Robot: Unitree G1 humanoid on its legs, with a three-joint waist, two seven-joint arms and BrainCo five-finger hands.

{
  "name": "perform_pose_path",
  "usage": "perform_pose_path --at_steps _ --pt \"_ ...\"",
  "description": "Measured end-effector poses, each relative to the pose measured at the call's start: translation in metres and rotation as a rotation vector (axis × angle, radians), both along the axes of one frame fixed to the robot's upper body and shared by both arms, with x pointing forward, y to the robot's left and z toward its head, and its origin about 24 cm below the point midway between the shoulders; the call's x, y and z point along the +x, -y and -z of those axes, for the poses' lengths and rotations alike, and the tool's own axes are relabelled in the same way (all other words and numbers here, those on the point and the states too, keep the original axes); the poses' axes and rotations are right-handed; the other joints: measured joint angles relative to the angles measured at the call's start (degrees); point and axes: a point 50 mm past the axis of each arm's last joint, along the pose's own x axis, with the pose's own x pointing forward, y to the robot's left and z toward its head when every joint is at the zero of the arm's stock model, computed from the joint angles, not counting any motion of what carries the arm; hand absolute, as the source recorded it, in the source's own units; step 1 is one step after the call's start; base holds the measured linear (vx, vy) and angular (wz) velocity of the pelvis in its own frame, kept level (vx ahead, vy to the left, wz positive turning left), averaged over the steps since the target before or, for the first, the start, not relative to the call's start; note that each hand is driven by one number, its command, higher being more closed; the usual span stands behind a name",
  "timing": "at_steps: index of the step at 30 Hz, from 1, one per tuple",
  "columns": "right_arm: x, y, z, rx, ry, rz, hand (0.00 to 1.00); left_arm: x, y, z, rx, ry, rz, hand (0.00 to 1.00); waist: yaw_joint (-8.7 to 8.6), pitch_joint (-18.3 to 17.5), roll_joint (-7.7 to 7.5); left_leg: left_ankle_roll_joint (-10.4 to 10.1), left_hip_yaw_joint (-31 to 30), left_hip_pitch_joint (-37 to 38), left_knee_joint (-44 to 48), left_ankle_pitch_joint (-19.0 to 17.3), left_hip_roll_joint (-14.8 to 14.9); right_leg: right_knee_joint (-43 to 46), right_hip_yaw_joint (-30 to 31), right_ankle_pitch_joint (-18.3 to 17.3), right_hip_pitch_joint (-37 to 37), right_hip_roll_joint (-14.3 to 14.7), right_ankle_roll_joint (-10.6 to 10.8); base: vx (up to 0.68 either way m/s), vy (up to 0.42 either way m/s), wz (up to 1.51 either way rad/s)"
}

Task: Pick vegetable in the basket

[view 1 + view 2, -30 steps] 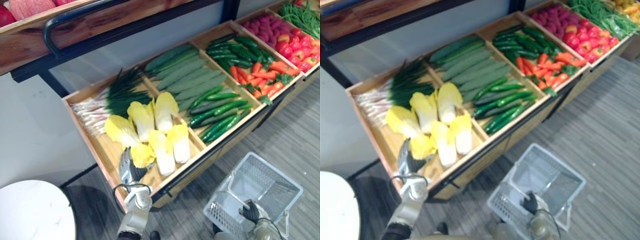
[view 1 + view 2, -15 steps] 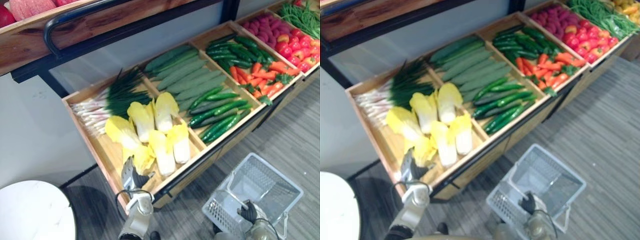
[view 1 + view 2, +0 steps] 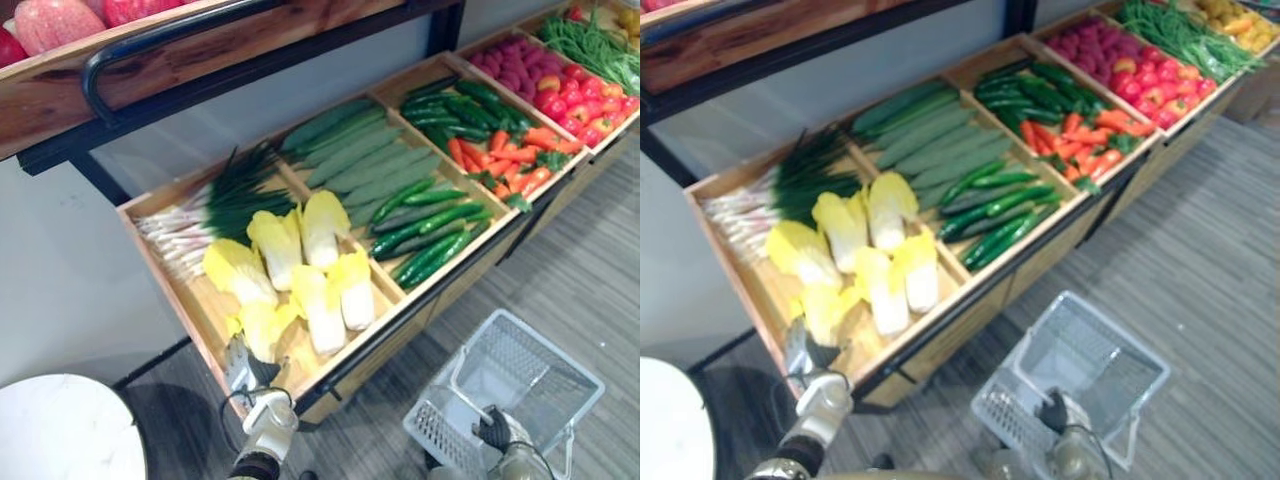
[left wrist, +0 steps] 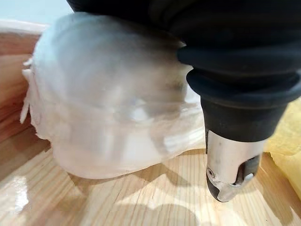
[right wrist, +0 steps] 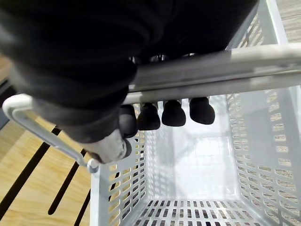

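Observation:
A yellow napa cabbage (image 3: 258, 325) lies at the front left of the wooden crate (image 3: 165, 285). My left hand (image 3: 240, 362) is at the crate's front edge, open at the cabbage's near end. In the left wrist view the cabbage's white base (image 4: 108, 103) presses against my left hand, whose thumb (image 4: 230, 174) stands over the crate's wooden floor. Lower right, a white plastic basket (image 3: 440, 440) hangs over the floor. My right hand (image 3: 492, 430) is shut on its handle (image 5: 211, 70). The basket (image 5: 263, 155) holds nothing.
Several more cabbages (image 3: 320, 225) lie beside green onions (image 3: 220, 195). Further right are long green gourds (image 3: 370, 160), cucumbers (image 3: 435, 235), carrots (image 3: 510, 160) and tomatoes (image 3: 590, 95). A wooden shelf with a dark rail (image 3: 150, 50) overhangs the crate. A white round table (image 3: 65, 430) stands lower left.
My left hand has drawn back toward the crate's front edge, and the cabbage has come with it. The camera has shifted slightly. My right hand still holds the basket handle.

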Motion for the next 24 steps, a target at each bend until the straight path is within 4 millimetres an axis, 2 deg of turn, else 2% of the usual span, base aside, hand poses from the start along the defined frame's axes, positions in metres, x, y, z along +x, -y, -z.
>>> perform_pose_path --at_steps 1,7,18,22,24 --pt "0.001 -0.001 0.000 -0.001 0.001 -0.014 1.00 -0.002 -0.001 0.001 -0.004 0.003 -0.024 1.00 -0.55 0.0 0.00 0.0 0.0 0.0 0.0 0.0 0.1 0.0 0.0 0.0 0.0 0.1 0.0 0.01 -0.001 -0.04" --pt "-0.001 -0.006 0.002 0.004 -0.011 -0.057 1.00 0.002 -0.004 -0.001 -0.022 0.017 -0.082 1.00 -0.55 0.0 -0.01 -0.3 0.3 0.1 0.2 -0.2 0.8 0.0 0.3 0.0 0.0 0.7 0.0 0.00 -0.004 -0.02" --pt "-0.002 -0.005 0.002 -0.011 -0.017 -0.086 1.00 0.005 0.000 -0.002 -0.027 0.031 -0.046 1.00 -0.46 0.0 -0.02 -0.3 1.1 0.8 0.1 -0.2 0.6 0.1 0.7 0.0 0.2 0.6 0.0 0.00 0.002 -0.02" --pt "-0.003 -0.006 0.002 -0.012 -0.014 -0.078 1.00 0.005 0.003 -0.011 -0.121 0.103 -0.041 1.00 -0.43 -0.1 0.09 -0.3 0.6 0.6 0.1 -0.2 0.5 0.3 0.3 0.0 0.3 0.4 0.0 0.00 0.002 0.05" --pt "-0.004 -0.006 0.003 -0.010 -0.018 -0.072 1.00 0.004 0.013 -0.021 -0.151 0.161 0.002 1.00 -0.41 -0.4 -0.15 -0.2 -0.4 -0.3 0.2 -0.1 0.4 0.3 -0.6 0.0 0.2 0.3 0.0 0.00 -0.004 0.19"
